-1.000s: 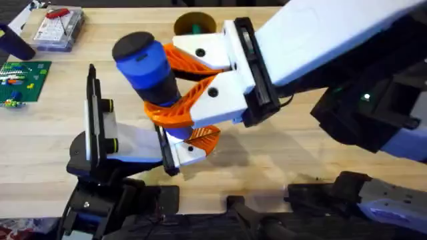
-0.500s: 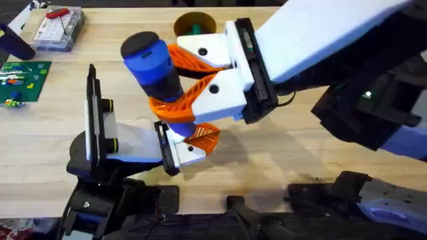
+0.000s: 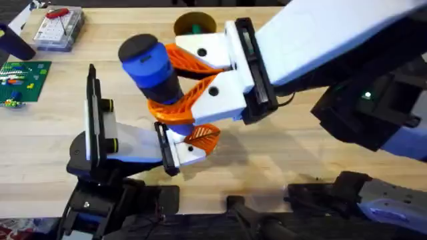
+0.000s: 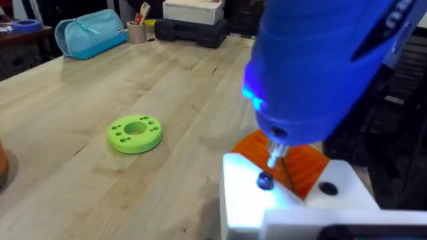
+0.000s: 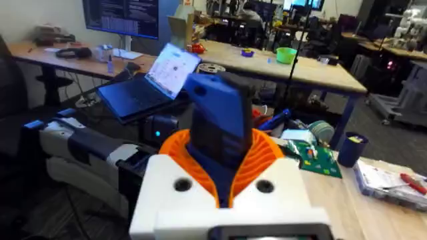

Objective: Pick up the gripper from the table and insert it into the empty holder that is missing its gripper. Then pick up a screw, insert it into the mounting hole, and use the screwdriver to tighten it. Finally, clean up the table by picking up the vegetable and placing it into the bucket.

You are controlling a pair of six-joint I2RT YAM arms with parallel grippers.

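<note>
The screw-tightening step is judged to be in hand. In the overhead view the screwdriver (image 3: 152, 70) is held near frame centre, clamped between the orange pads of the right claw (image 3: 175, 83). In the left wrist view its metal bit is seen resting on, or just above, a dark screw (image 4: 265, 181) set in the white mounted gripper (image 4: 293, 200) with its orange pad. Next, the bit is to be kept seated and square on the screw head while it is driven. The left claw's opening cannot be told. The bucket (image 3: 194, 25) stands at the upper centre, partly hidden by the right arm. A green disc (image 4: 135, 133) lies well apart on the bench (image 4: 80, 100); nothing is seen obstructing the bit.
</note>
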